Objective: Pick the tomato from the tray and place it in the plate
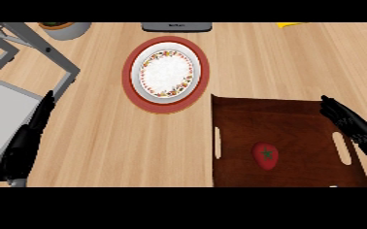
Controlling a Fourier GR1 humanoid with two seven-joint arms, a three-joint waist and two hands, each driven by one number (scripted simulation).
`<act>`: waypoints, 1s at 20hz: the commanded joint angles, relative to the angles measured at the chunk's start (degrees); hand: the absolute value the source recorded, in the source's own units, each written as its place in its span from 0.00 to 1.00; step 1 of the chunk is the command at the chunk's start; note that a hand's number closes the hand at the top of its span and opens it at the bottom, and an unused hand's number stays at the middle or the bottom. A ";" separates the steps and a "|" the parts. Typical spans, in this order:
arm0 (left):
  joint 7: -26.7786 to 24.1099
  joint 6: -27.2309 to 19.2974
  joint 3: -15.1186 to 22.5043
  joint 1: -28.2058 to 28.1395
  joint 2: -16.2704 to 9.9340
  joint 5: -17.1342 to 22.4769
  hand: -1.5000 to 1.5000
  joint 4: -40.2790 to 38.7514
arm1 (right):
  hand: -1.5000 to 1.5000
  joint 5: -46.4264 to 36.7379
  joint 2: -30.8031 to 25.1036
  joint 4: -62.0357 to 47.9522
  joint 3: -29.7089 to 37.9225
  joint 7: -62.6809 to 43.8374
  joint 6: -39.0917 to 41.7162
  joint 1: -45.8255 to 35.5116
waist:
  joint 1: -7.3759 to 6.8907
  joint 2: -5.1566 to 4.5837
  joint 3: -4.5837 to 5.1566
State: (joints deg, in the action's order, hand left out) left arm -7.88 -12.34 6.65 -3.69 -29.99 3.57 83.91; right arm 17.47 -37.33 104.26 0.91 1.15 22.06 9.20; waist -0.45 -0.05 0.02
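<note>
A red tomato (266,155) with a green stem lies in the dark brown tray (287,116) at the lower right. The white plate (168,73) with a flowered rim rests on a round red mat (130,82) up the counter, left of the tray. My right hand (346,121) shows at the right edge over the tray's right handle, fingers straight, open, well to the right of the tomato. Along the left edge my left hand (27,140) is open, fingers up, resting.
A grey metal rack (43,48) stands at the upper left beside a grey pot (68,29) with a plant. A dark appliance (177,27) sits at the counter's back edge, and a yellow object (292,24) lies at the back right.
</note>
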 commanded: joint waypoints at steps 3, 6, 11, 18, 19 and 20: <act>-0.51 1.13 -0.44 -2.13 0.64 -1.10 0.50 1.29 | 0.00 -4.67 -2.20 -3.43 -4.04 -7.84 3.94 -7.41 | -0.33 -0.01 -0.01; 0.44 0.65 -0.89 -0.67 1.37 -2.14 0.50 0.92 | 0.00 -7.59 0.88 -1.57 -9.21 -13.03 3.30 -9.96 | -0.03 0.04 0.00; -0.67 1.85 -1.92 -0.51 2.00 -2.33 0.50 -0.08 | 0.00 -16.46 0.57 -12.50 -11.95 -8.10 8.85 -16.95 | -0.45 -0.06 -0.04; -3.03 3.12 -4.22 -0.84 4.75 -3.52 0.50 -2.38 | 0.00 -27.35 4.25 -20.89 -14.46 -0.95 11.76 -18.97 | 0.11 0.00 -0.02; 0.53 3.85 -4.44 -1.91 3.04 -3.87 0.50 2.43 | 0.00 -28.36 5.50 -25.30 -14.33 0.86 12.12 -21.31 | -0.11 0.00 -0.05; 0.34 4.26 -4.92 -3.32 4.41 -4.32 0.50 2.77 | 0.00 -29.80 5.93 -21.60 -13.73 1.23 11.81 -17.45 | 0.19 0.07 -0.03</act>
State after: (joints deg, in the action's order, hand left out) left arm -8.16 -9.89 3.60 -5.56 -26.21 -0.36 85.05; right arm -7.56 -34.15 84.90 -12.55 -0.18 33.18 -8.36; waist -0.48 -0.05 -0.02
